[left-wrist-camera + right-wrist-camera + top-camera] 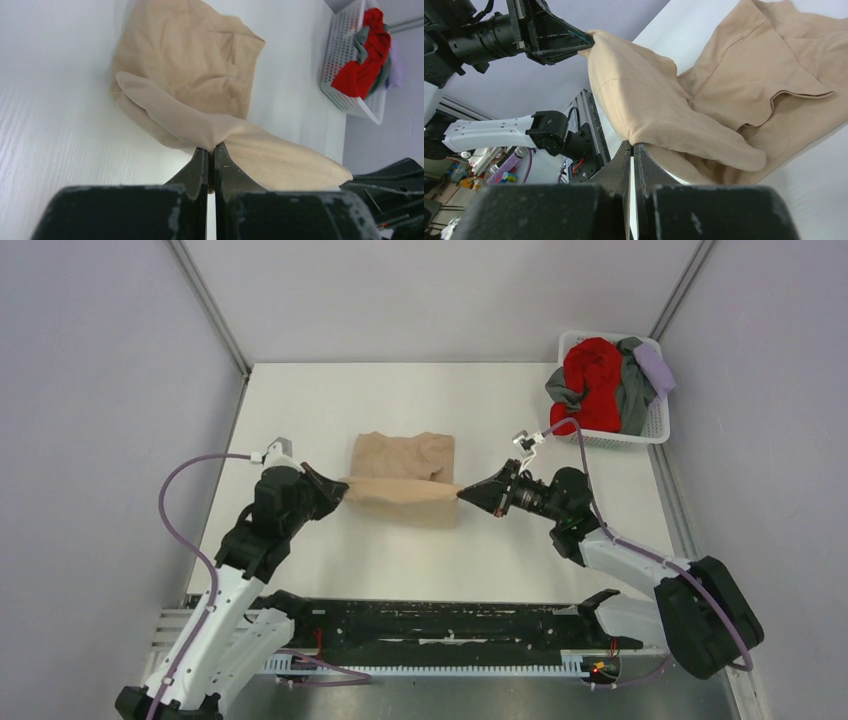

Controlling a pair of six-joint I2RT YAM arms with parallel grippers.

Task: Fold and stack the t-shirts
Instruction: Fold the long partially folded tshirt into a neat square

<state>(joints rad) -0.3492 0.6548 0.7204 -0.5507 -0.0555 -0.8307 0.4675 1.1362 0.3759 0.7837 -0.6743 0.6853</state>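
My left gripper (341,487) is closed, its jaws pressed together on a pinch of cloth at the left end of the tan t-shirt (405,475). My right gripper (462,494) is closed in the same way on the right end of the same garment (each wrist view shows the fabric gathered to a point where it enters the fingertips).

Between my two hands part of the shirt is raised off the table (500,410) and drawn into a band. This band is the garment's long axis as it hangs. It runs left to right, about parallel to the table's near edge, and sags a little in the middle. The rest of the shirt lies partly beyond the band, crumpled on the surface and reaching toward the far edge, and partly hangs on its near side. It sits near the middle of the table.

Bare table shows on every side of the shirt: a wide strip to the far edge, a strip behind my left hand to the left edge, and a strip between the band and the black rail (450,625) at my bases.

On the right, the white basket (657,426) stands in the far right corner, well apart from the tan shirt. It holds a red t-shirt (592,380), a grey t-shirt (634,392) and a lavender t-shirt (655,368), heaped together. The red one and the grey one spill over the rim.
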